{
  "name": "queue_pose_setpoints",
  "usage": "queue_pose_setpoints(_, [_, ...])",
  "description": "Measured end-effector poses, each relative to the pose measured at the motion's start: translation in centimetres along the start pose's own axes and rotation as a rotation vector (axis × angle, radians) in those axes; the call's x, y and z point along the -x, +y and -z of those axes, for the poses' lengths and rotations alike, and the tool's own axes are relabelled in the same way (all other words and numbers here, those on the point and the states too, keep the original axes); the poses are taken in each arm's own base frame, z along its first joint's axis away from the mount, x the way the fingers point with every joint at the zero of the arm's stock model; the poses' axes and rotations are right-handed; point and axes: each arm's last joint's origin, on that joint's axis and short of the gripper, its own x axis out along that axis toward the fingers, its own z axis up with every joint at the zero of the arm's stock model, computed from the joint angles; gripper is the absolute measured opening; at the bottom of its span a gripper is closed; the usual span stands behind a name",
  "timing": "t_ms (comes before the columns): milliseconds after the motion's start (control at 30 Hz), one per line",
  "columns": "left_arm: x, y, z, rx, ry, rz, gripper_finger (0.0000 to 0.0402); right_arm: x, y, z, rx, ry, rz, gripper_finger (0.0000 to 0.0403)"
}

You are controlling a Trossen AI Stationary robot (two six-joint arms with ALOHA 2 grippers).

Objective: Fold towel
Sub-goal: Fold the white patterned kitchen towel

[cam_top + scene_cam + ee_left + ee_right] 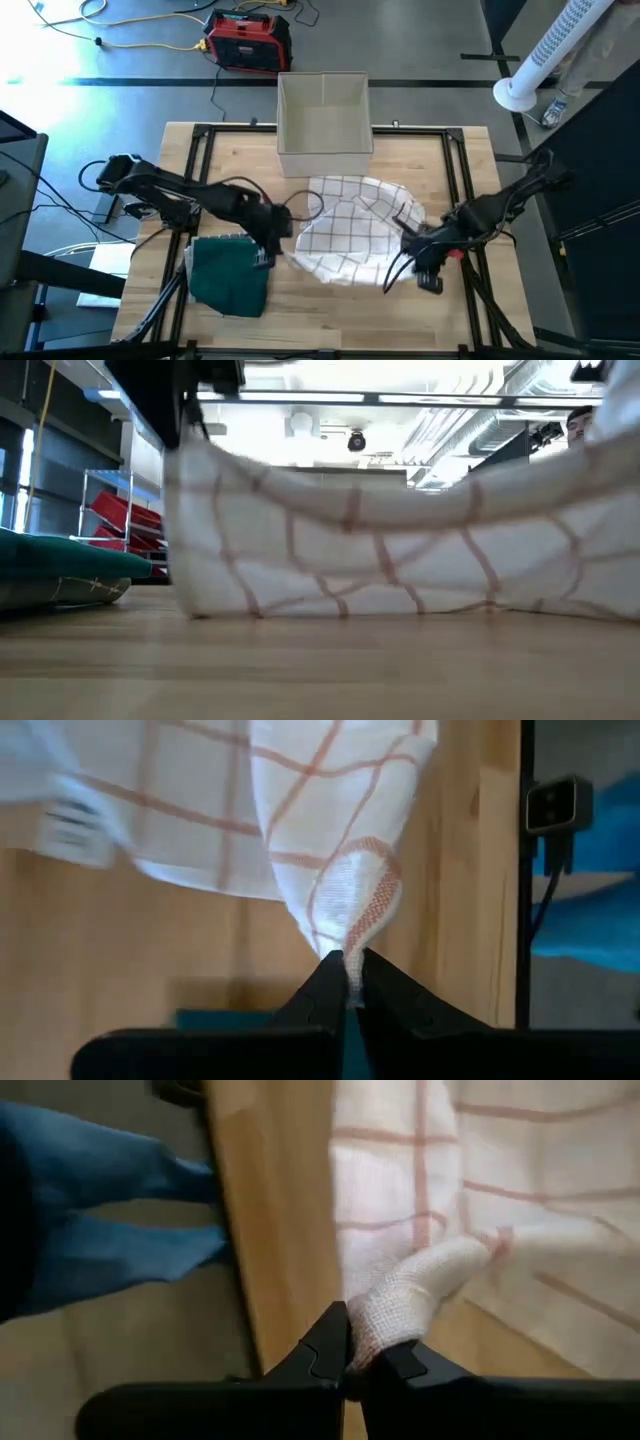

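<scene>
A white towel with thin orange checks (352, 228) is spread across the table's middle, partly raised between my two grippers. My left gripper (272, 232) is shut on its left corner, and my right gripper (412, 237) is shut on its right corner. In the low view the towel (400, 550) sags between the two raised corners, its lower edge on the wood. A folded dark green towel (230, 272) lies flat at the near left. My left gripper pinches the towel's bunched left corner (352, 935) between its two fingers. The corner is lifted off the table and the cloth runs away from it, partly taut. My right gripper pinches the towel's bunched right corner (395, 1315) between its two fingers. That corner is raised too, and the cloth slopes from it down to the table.
An open white box (324, 120) stands at the table's far middle. A black frame (200, 140) runs around the wooden top. A person in blue trousers (110, 1210) stands beyond the table's edge. A red case (248, 40) and cables lie on the floor behind.
</scene>
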Motion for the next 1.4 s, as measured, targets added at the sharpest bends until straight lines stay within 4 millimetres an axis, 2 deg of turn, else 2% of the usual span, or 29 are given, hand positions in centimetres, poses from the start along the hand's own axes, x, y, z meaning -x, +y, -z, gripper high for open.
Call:
queue_pose_setpoints(233, [-1.1, 4.3, 0.3, 0.038, -0.014, -0.12, 0.0007, -5.1, -6.8, 0.7, -0.123, -0.036, 0.095, 0.0])
queue_pose_setpoints(333, [-0.5, 6.7, 0.0, 0.097, -0.037, -0.181, 0.0007, -5.7, -10.2, 0.9, -0.255, -0.039, 0.239, 0.0])
queue_pose_setpoints(467, [0.2, 9.4, -0.1, 0.174, -0.055, -0.222, 0.0007, -5.1, -11.8, 0.7, -0.248, -0.038, 0.286, 0.0])
queue_pose_setpoints(600, [0.8, 10.9, -0.2, 0.212, -0.073, -0.237, 0.0007, -3.6, -11.4, -0.1, -0.133, 0.006, 0.226, 0.0019])
queue_pose_setpoints(733, [1.0, 11.3, -0.2, 0.224, -0.076, -0.238, 0.0007, -1.2, -10.6, -0.7, -0.027, 0.049, 0.25, 0.0073])
queue_pose_setpoints(867, [1.0, 11.3, -0.3, 0.222, -0.088, -0.237, 0.0007, 1.3, -9.0, -1.0, 0.224, 0.068, 0.32, 0.0135])
queue_pose_setpoints(967, [1.0, 11.3, -0.5, 0.223, -0.108, -0.233, 0.0007, 2.3, -7.6, -0.8, 0.505, 0.106, 0.297, 0.0171])
queue_pose_setpoints(1233, [1.0, 11.2, -1.0, 0.247, -0.153, -0.226, 0.0007, -0.4, -5.7, 1.8, 1.002, 0.254, 0.179, 0.0194])
queue_pose_setpoints(1400, [1.1, 11.2, -1.3, 0.247, -0.185, -0.22, 0.0007, -4.1, -6.5, 3.7, 1.054, 0.261, 0.257, 0.0194])
